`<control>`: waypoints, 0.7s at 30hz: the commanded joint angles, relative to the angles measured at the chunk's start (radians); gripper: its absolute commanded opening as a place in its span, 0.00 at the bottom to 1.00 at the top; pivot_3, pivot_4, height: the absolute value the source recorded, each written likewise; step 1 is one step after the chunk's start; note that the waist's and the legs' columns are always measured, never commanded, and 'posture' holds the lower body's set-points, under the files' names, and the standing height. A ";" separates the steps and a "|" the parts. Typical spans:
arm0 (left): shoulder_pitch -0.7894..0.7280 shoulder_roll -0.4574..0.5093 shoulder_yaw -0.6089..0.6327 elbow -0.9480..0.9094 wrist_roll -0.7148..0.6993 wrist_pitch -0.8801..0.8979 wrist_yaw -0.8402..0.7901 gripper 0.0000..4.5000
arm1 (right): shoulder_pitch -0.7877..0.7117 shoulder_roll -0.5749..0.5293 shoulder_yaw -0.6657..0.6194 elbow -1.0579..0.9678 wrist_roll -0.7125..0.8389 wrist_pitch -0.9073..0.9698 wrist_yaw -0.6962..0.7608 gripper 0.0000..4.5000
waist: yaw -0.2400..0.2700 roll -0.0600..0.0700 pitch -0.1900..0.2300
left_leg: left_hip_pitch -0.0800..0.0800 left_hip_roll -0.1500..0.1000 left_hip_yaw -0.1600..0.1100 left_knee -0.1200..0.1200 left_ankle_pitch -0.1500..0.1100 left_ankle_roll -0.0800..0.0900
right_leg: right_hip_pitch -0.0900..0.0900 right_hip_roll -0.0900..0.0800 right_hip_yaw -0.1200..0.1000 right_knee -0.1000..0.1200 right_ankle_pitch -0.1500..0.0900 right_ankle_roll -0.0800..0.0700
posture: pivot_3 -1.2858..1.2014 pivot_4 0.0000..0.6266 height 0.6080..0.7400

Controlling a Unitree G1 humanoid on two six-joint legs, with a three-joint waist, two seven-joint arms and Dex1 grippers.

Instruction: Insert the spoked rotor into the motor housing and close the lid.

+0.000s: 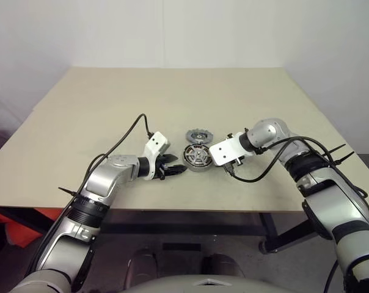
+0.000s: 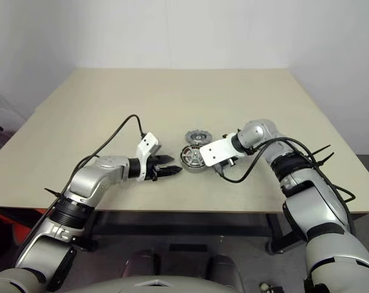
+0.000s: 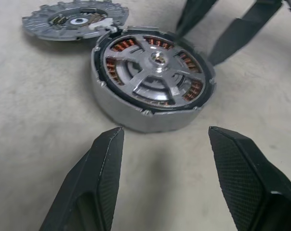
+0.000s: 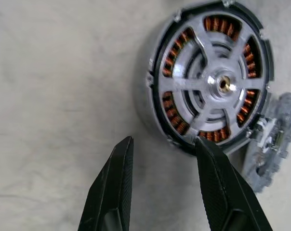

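Note:
The round silver motor housing (image 1: 197, 157) rests on the table near the front edge. Inside it sits the spoked rotor (image 3: 157, 72), its silver spokes lying over the copper windings. The lid (image 1: 198, 135), a flat grey disc with a notched rim, lies flat just behind the housing and touches its rim. My left gripper (image 3: 165, 134) is open just left of the housing, pointing at it with nothing between its fingers. From the right side my right gripper (image 4: 164, 142) angles down beside the housing, open and empty, with one fingertip (image 4: 203, 149) close to the rim.
The beige table (image 1: 172, 97) stretches wide behind and to both sides of the motor parts. Black cables (image 1: 126, 137) run from both wrists over the table's front area.

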 commanded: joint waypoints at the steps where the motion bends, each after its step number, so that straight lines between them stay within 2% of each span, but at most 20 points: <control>1: -0.011 -0.001 0.010 -0.021 0.007 -0.015 0.001 0.67 | -0.039 0.018 0.015 0.057 -0.033 -0.038 -0.030 0.49 | 0.000 0.000 0.000 | 0.000 0.000 0.000 0.000 0.000 0.000 | 0.000 0.000 0.000 0.000 0.000 0.000 | 0.52 0.00 1.00; 8: 0.012 -0.003 0.027 -0.031 0.006 -0.012 0.020 0.67 | -0.053 0.045 0.026 0.102 -0.038 -0.080 -0.002 0.49 | -0.001 0.000 0.000 | 0.000 0.000 0.000 0.000 0.000 0.000 | 0.000 0.000 0.000 0.000 0.000 0.000 | 0.52 0.00 1.00; 11: 0.012 -0.004 0.030 -0.026 0.007 -0.016 0.027 0.67 | -0.050 0.045 0.029 0.102 -0.034 -0.095 0.018 0.35 | -0.001 0.000 0.000 | 0.000 0.000 0.000 0.000 0.000 0.000 | 0.000 0.000 0.000 0.000 0.000 0.000 | 0.52 0.00 1.00; 15: 0.010 -0.009 0.031 -0.019 0.011 -0.021 0.035 0.67 | -0.046 0.049 0.017 0.097 -0.026 -0.098 0.011 0.10 | -0.008 0.000 0.000 | 0.000 0.000 0.000 0.000 0.000 0.000 | 0.000 0.000 0.000 0.000 0.000 0.000 | 0.52 0.00 1.00; 21: 0.013 -0.021 0.030 -0.012 0.017 -0.029 0.048 0.67 | -0.042 0.054 -0.007 0.104 -0.020 -0.073 -0.040 0.10 | -0.021 0.000 0.000 | 0.000 0.000 0.000 0.000 0.000 0.000 | 0.000 0.000 0.000 0.000 0.000 0.000 | 0.52 0.00 1.00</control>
